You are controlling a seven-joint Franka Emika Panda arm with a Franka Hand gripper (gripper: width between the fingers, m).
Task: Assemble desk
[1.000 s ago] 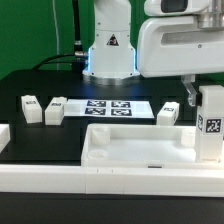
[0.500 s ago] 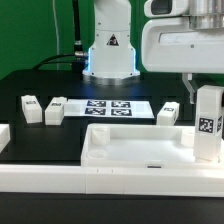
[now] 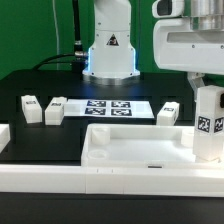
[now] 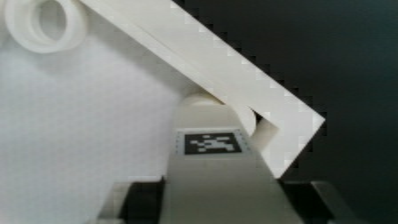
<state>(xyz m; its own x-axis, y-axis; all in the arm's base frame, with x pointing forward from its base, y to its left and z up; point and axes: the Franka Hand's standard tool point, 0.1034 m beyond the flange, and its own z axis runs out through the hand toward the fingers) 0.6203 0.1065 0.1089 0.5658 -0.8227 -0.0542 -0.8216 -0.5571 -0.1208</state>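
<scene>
Pinching a white plastic block leg [image 3: 210, 128] by its upper end, the end effector [image 4: 222, 205] is closed snug on its flat sides. It holds the leg upright at the exterior view's right corner of the white plastic tray-like rectangular tabletop [image 3: 140, 129]. Looks rigid, light and kinda slick, so I'd grip flat opposite faces, clear of the tag [image 4: 214, 142]. Can't tell if it's seated.

- Exterior view: the light is bright and even. The white tabletop [image 3: 140, 148] looks nearly washed out, with only a soft grey shadow inside its rim.
- A blue glow shows on the arm's base [image 3: 108, 50].
- The picture is coarse and edges look soft.
- Wrist view: the white surfaces look soft grey and the whole frame is blurred. The tag on the leg [image 4: 217, 185] is fuzzy, with a small dark shadow beside it.
</scene>
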